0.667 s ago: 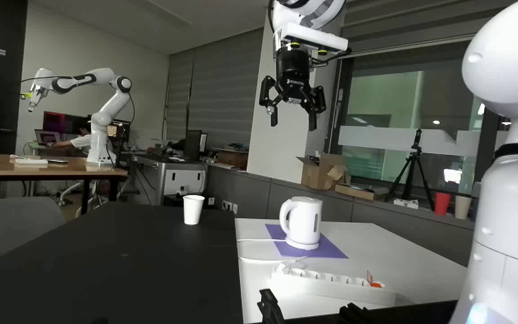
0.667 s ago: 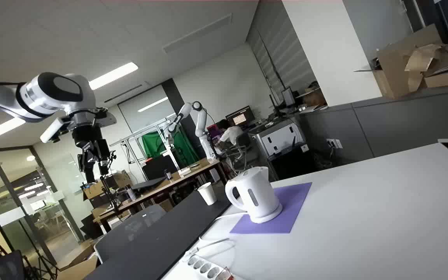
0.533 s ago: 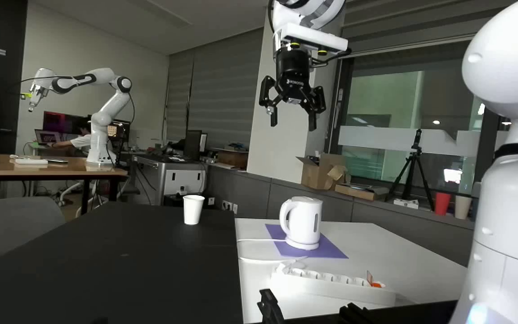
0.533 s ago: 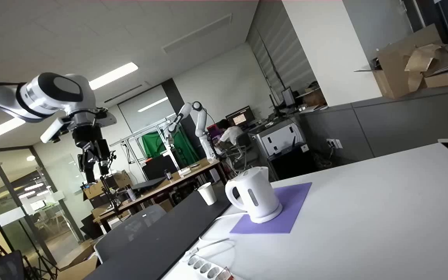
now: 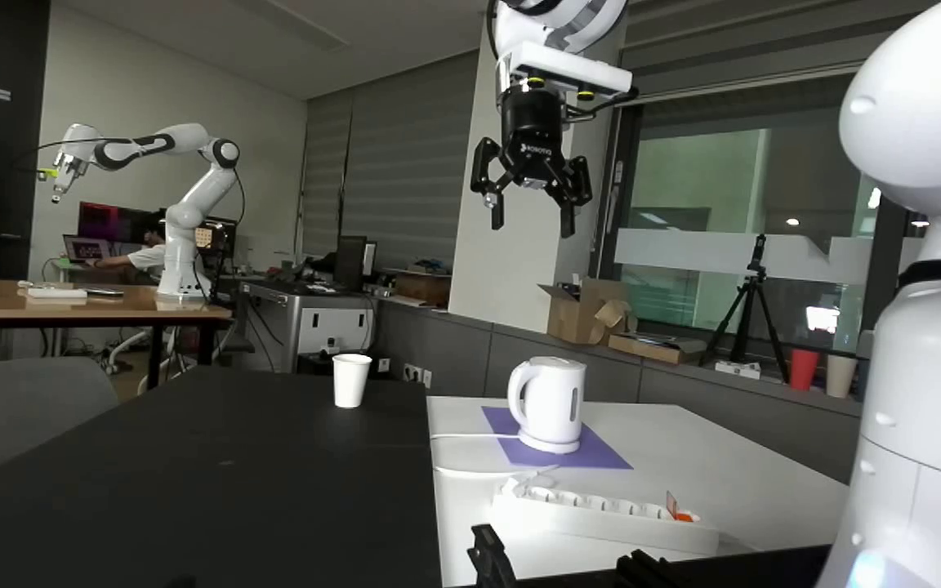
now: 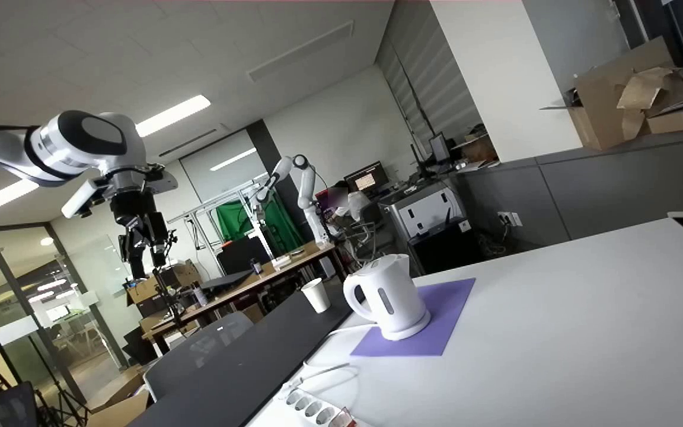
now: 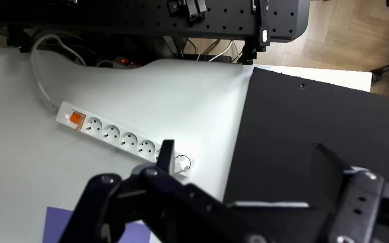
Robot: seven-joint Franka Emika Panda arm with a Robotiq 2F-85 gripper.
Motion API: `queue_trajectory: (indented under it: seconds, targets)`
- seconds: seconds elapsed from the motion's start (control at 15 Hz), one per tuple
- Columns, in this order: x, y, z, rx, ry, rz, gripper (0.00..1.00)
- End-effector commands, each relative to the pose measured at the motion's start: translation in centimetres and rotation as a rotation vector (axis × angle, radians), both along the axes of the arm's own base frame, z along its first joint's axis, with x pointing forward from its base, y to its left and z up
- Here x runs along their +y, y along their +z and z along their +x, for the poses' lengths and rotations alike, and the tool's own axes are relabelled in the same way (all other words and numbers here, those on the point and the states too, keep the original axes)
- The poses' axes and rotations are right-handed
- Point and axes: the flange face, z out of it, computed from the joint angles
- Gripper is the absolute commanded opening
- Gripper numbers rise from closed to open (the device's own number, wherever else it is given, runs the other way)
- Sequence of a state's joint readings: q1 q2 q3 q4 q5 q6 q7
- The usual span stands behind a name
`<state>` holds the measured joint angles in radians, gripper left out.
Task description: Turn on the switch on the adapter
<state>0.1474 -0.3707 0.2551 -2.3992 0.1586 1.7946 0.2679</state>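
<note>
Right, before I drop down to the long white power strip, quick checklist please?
1. Black two-finger gripper empty: ok, jaws apart, nothing held.
2. Orange rocker switch visible in the wrist view: ok.
3. See-through reddish flap off the switch: ok, standing up beside it.
4. Gripper over the switch: not ok, wrist view shows the switch off to one side.
5. White plastic kettle apart from the white power strip: ok.
6. Switch on or off: cannot tell.

One tabletop adapter (image 7: 120,136), one kettle (image 5: 552,404)
</note>
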Motion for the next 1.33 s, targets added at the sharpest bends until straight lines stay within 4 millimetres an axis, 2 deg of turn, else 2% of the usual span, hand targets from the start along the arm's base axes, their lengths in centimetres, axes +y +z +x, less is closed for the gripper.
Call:
queue_trajectory:
  seconds: [0.0,0.27,0.4,0.67,0.73,0.87,1.07,1.27]
  targets:
    - [0.0,0.1,0.0,0.001,0.000,0.000,1.00]
    - [-0.5,-0.3,0.1,0.001,-0.018,-0.009,1.00]
    - [-2.1,-1.3,0.0,-0.023,-0.066,-0.034,1.00]
    - [-6.3,-5.2,0.2,-0.086,-0.183,-0.067,1.00]
    - [-7.3,-6.4,0.3,-0.115,-0.227,-0.070,0.75]
    - [-9.2,-8.4,0.5,-0.166,-0.311,-0.052,0.67]
    - [-11.8,-10.5,0.5,-0.268,-0.425,-0.015,0.45]
    - [-14.5,-11.7,0.6,-0.355,-0.548,0.021,0.23]
